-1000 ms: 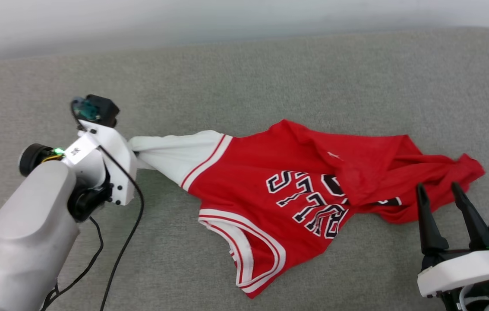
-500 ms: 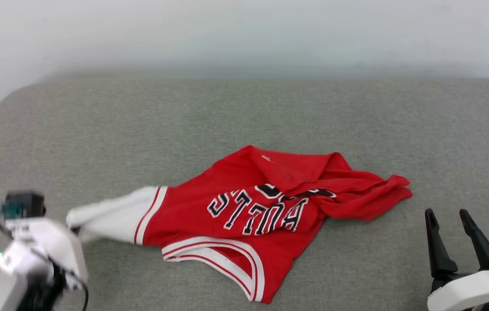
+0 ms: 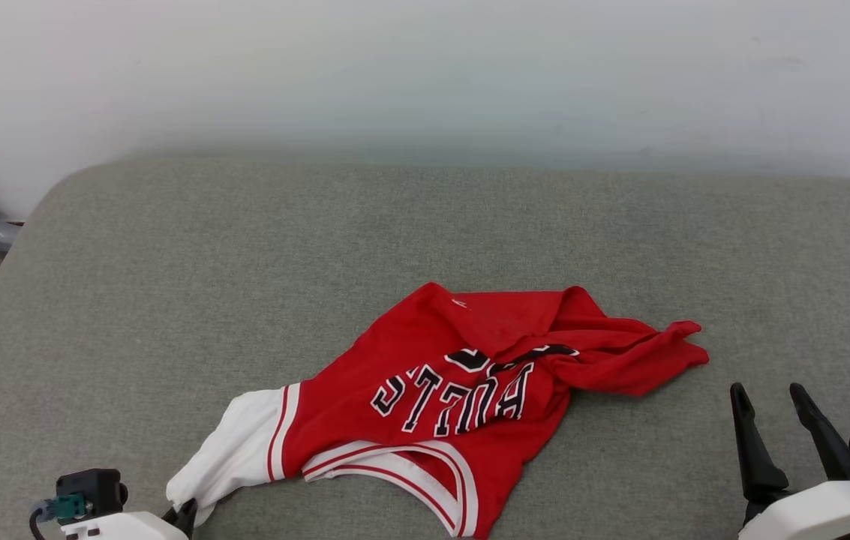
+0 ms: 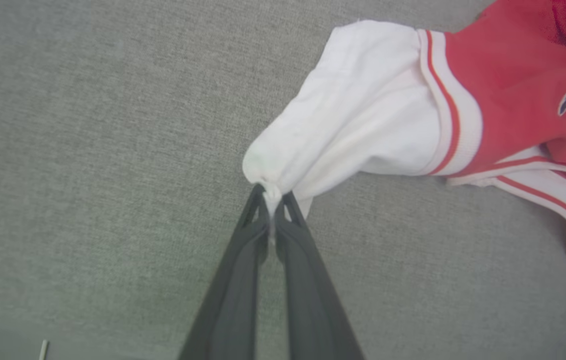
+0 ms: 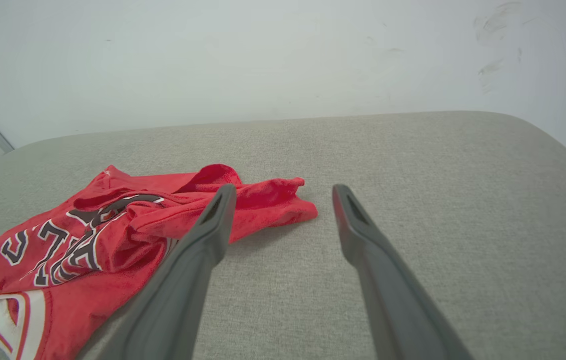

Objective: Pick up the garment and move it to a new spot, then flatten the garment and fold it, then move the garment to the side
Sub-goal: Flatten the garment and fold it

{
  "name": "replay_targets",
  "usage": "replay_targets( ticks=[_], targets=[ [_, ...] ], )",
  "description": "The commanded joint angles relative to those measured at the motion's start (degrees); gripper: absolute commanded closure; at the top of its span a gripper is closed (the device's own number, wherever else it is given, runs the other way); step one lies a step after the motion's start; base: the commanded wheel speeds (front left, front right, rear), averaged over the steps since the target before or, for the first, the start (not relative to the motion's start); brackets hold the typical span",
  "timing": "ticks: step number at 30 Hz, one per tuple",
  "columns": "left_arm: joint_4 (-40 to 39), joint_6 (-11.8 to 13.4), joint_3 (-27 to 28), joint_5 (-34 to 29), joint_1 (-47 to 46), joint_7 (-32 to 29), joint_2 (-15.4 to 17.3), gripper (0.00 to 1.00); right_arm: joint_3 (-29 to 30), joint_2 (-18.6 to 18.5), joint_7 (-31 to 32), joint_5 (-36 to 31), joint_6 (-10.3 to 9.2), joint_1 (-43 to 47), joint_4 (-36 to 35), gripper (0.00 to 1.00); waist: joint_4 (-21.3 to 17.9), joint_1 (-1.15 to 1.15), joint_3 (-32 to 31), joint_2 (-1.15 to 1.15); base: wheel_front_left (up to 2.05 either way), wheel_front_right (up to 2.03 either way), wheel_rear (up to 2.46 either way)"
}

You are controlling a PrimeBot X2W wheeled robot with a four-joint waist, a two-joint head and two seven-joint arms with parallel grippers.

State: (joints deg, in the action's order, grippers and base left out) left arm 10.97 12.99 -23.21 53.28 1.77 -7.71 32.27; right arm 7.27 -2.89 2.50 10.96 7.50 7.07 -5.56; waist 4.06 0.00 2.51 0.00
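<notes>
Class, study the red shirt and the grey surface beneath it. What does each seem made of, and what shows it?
The garment: probably soft, matte knit cloth; it wrinkles and bunches where the left gripper pinches its white sleeve. The grey surface: seemingly matte woven upholstery, with fine flecked texture and rounded, padded-looking corners.

Head camera looks forward and down on the grey cushion [image 3: 425, 225]; left wrist camera hangs close over the garment [image 4: 402, 110] — right wrist camera sits low, facing the wall [image 5: 263, 50]; all share that garment
</notes>
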Motion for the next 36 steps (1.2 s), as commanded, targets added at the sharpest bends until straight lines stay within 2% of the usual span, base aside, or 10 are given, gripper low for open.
replay_targets(
  ticks=[1,9,16,28,33,36],
  targets=[
    [0.12,-0.46,-0.03,-1.16,-0.41,2.02,-0.31,0.0,-0.12,0.03,0.19,-0.42,-0.02,0.73,-0.25,0.0,0.17,0.0,-0.7,0.0,0.0,0.0,0.0],
    [-1.47,-0.26,-0.62,-8.39,-2.99,14.5,-1.99,0.0,-1.26,0.04,0.9,-0.75,-0.02,1.47,-0.75,0.0,-0.4,0.0,-3.0,0.0,0.0,0.0,0.0],
    [-4.85,0.99,-1.36,-13.91,-4.55,21.03,-3.72,0.0,-2.06,0.04,1.36,-1.29,-0.02,2.06,-1.56,0.0,-1.02,0.0,-4.03,0.0,0.0,0.0,0.0],
    [-9.88,2.3,-0.72,-20.1,-2.68,22.89,-6.79,0.0,-2.53,0.04,3.51,-2.78,-0.02,2.52,-2.33,0.0,-1.28,0.0,-5.09,0.0,0.0,0.0,0.0],
    [-10.35,1.96,-0.88,-21.15,-2.39,22.97,-7.61,0.0,-5.42,-0.01,11.42,-3.91,-0.02,1.13,1.08,0.0,-0.06,0.0,-4.92,0.0,0.0,0.0,0.0],
    [-10.53,1.64,-1.0,-21.96,-3.11,22.99,-8.29,0.0,-8.42,-1.27,17.04,-3.19,-0.02,0.1,3.65,0.0,1.33,0.0,-4.68,0.0,0.0,0.0,0.0]
  ],
)
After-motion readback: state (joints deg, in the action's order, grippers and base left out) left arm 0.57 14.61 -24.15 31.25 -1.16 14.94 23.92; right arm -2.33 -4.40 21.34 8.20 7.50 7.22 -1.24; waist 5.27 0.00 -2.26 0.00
